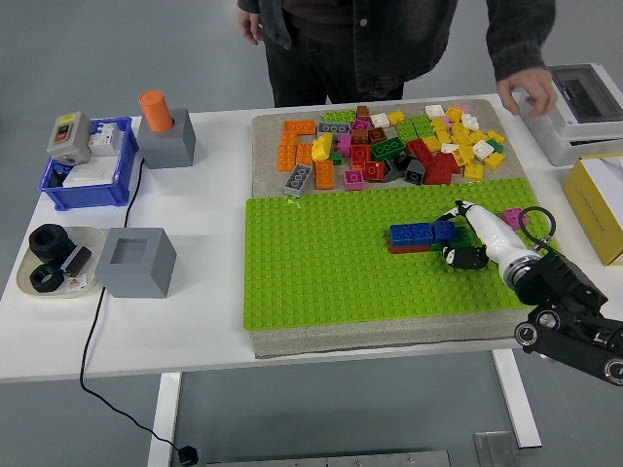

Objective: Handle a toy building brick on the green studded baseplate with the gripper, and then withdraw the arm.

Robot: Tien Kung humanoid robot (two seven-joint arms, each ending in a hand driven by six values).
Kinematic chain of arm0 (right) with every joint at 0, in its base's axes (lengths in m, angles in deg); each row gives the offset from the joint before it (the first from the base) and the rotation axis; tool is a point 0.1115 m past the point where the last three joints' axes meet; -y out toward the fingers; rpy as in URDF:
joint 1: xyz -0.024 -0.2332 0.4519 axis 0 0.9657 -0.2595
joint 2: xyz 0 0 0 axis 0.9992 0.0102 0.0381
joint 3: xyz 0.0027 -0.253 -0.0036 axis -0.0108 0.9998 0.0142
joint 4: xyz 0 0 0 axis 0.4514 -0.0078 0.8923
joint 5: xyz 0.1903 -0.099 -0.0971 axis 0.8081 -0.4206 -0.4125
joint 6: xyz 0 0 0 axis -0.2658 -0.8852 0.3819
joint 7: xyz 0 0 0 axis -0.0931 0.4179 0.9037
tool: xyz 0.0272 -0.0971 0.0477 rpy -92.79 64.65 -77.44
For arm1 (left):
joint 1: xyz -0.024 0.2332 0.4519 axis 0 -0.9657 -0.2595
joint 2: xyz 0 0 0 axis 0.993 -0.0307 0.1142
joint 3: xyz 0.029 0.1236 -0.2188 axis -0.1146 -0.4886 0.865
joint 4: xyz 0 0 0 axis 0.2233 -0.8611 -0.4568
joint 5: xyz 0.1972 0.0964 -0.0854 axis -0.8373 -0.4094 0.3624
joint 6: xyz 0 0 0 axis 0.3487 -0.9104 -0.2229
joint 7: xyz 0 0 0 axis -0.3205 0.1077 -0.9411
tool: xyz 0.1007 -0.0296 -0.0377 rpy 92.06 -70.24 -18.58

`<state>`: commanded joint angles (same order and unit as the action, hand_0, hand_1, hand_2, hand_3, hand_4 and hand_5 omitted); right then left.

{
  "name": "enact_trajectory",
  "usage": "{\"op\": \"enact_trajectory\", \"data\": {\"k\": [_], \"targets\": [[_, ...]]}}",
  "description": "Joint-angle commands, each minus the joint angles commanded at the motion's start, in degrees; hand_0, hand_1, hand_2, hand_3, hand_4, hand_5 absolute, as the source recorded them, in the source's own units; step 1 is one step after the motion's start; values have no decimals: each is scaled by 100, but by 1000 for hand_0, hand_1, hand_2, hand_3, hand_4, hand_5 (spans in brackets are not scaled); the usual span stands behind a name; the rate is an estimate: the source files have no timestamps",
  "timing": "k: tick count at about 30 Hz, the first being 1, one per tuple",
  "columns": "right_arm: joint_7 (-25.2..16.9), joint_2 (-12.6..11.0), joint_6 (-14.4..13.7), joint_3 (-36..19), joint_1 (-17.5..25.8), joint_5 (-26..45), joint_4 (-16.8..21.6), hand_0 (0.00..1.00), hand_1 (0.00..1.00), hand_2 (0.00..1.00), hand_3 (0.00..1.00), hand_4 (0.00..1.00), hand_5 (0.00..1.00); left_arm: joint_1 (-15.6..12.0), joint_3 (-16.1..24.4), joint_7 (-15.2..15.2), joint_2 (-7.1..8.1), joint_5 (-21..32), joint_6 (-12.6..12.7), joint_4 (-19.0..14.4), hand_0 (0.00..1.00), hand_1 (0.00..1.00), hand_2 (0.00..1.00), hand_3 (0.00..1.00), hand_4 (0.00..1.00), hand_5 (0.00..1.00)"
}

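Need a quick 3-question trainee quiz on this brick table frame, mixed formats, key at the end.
1. True or false: the robot's right hand is at the right end of the row of blue toy bricks on the green studded baseplate.
2. The orange cylinder stands in: A) the blue plastic bin B) a grey block C) the loose brick pile.
3. Fill in: the person's hand is by the ___ box at the table's far right.

Key: 1 true; 2 B; 3 white.
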<state>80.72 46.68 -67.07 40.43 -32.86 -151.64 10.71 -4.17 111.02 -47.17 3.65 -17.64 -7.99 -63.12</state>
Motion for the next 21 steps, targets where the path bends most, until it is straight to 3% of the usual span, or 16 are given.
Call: {"op": "enact_trajectory", "data": {"k": [21], "targets": [[-67, 21, -17, 134, -119, 71, -78, 998, 998, 991, 574, 561, 2, 11, -4, 11, 14, 10, -5, 0, 848, 892, 852, 631, 911, 433]]}}
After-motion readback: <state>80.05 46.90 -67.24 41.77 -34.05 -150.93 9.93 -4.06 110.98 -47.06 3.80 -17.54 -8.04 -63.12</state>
